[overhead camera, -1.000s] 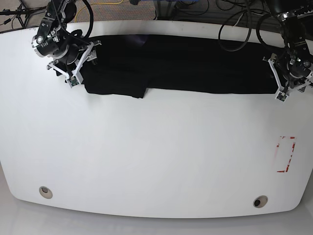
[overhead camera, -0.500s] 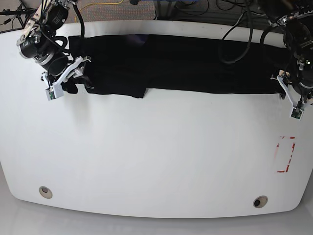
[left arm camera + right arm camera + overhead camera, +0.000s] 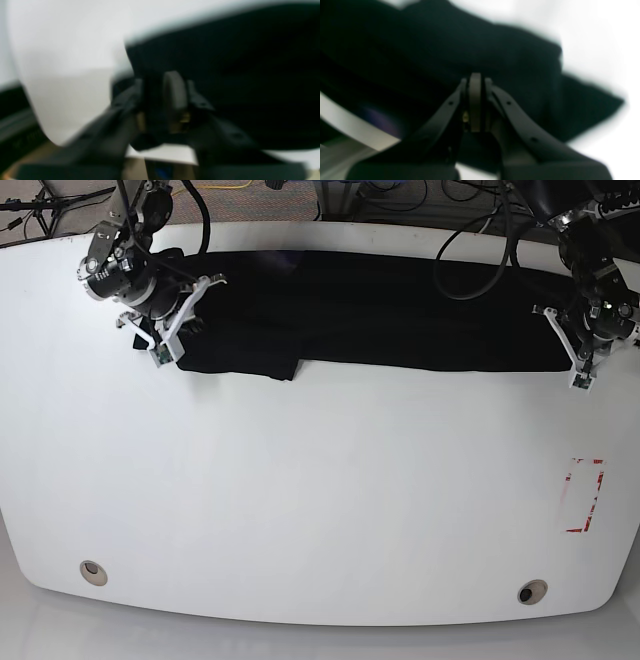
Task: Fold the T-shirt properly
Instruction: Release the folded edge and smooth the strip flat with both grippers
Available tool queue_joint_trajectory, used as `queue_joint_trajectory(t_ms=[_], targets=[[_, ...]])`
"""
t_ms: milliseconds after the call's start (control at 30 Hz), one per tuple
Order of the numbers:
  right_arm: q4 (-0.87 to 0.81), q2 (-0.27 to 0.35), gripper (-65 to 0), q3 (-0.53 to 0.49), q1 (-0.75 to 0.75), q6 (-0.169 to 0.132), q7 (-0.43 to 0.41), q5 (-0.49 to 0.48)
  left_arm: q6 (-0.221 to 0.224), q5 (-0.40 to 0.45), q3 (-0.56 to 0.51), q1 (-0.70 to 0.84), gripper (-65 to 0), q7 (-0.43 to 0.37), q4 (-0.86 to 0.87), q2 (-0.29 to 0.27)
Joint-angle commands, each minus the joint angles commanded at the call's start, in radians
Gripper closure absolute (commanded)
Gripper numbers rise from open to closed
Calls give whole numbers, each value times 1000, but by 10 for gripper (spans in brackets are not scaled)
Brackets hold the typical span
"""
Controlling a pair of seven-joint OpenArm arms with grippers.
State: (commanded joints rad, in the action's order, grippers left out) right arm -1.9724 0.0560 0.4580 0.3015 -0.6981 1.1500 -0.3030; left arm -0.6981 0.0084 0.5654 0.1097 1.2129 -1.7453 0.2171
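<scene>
The T-shirt (image 3: pixel 380 308) lay as a long black band across the far side of the white table (image 3: pixel 320 490), already folded along its length, with a thicker doubled section hanging a little lower toward the right gripper's end; the right gripper (image 3: pixel 475 82) sat at that end with its jaws pressed together, black cloth spreading beyond and to both sides of the tips, though the blur left it unclear whether any fabric was actually caught between them; the left gripper (image 3: pixel 162 82) stood at the opposite end, its jaws nearly closed around something dark, the shirt's edge lying just beyond and to one side of the tips and bare table to the other, and again I could not tell for certain that cloth was pinched; in my judgement the step in hand was taking hold of both short ends so the band could be folded over; to do it well each gripper should bite through all the stacked layers at its corner rather than only the top one, both ends should rise together and level so the band stays taut and flat, and the thicker section near the right gripper should be watched, since it may slip or bunch.
</scene>
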Motion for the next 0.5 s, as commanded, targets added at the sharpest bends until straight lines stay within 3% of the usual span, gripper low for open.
queue_joint_trajectory(t_ms=[167,367,500], targets=[[86,41,-25,-5,9,0,-72,83,0,-6,0,23,-51,-20,43,28],[238,101,-25,-5,-34,0,-149,83,0,-5,-11,15,-51,-89,101,28],[315,141,-25,-5,-75,0,-189,91,0,-5,-78,-26,-82,-106,153,26]])
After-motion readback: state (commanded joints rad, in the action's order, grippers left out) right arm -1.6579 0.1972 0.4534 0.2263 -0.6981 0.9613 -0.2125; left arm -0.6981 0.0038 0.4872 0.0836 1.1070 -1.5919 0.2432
